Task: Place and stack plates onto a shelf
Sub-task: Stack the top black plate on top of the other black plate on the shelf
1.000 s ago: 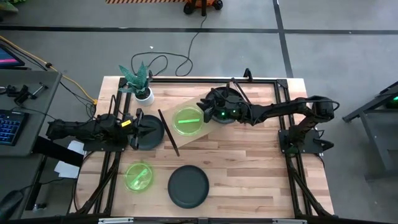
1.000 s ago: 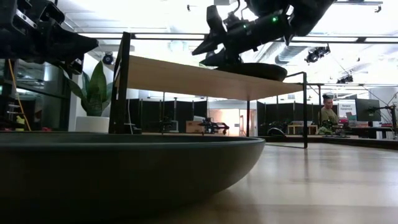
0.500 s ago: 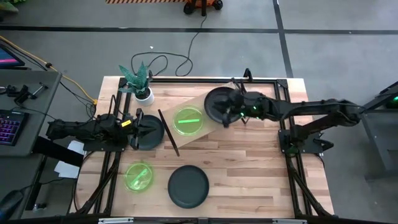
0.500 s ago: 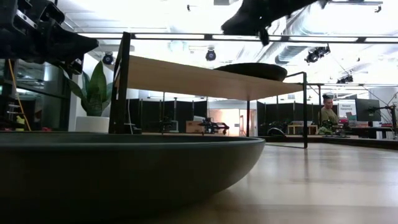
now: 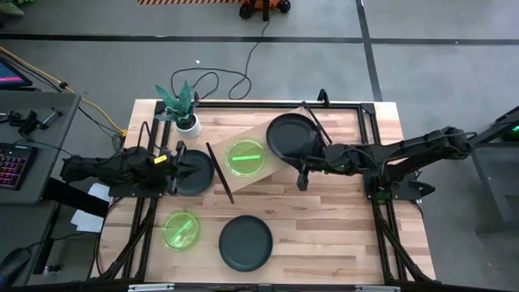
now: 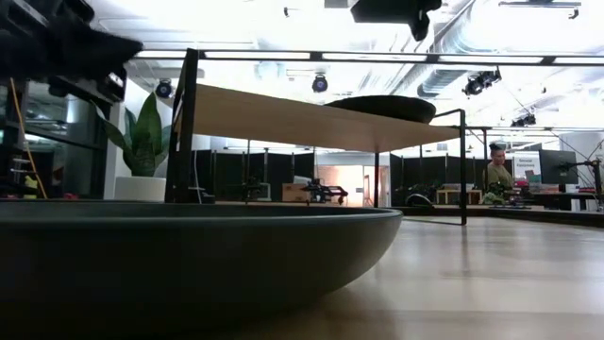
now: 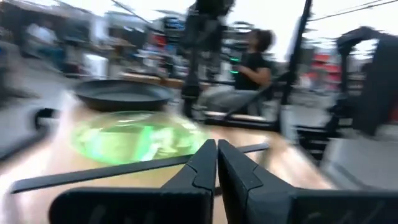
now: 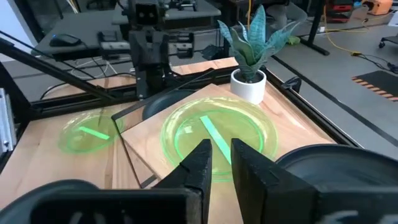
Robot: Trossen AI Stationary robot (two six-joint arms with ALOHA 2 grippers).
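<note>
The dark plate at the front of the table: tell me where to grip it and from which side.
Grip the dark plate by its raised rim, one finger inside and one outside, since it lies flat and is too wide to span. Its right edge looks easiest: that side of the table is bare, and the right claw is nearest.

On the shelf point(image 5: 280, 166), a green plate point(image 5: 245, 157) and a dark plate point(image 5: 289, 136) fill most of the board; bare wood remains at its 7 o'clock corner. The right gripper point(image 5: 302, 174) hangs just off the board's 5 o'clock edge, nearly closed. At the shelf's 9 o'clock the left gripper point(image 5: 180, 166), closed, sits over another dark plate point(image 5: 195, 173), blocking that side. The potted plant point(image 5: 183, 109) stands at 11 o'clock. The tabletop point(image 5: 332, 227) towards 5 o'clock lies open.
</note>
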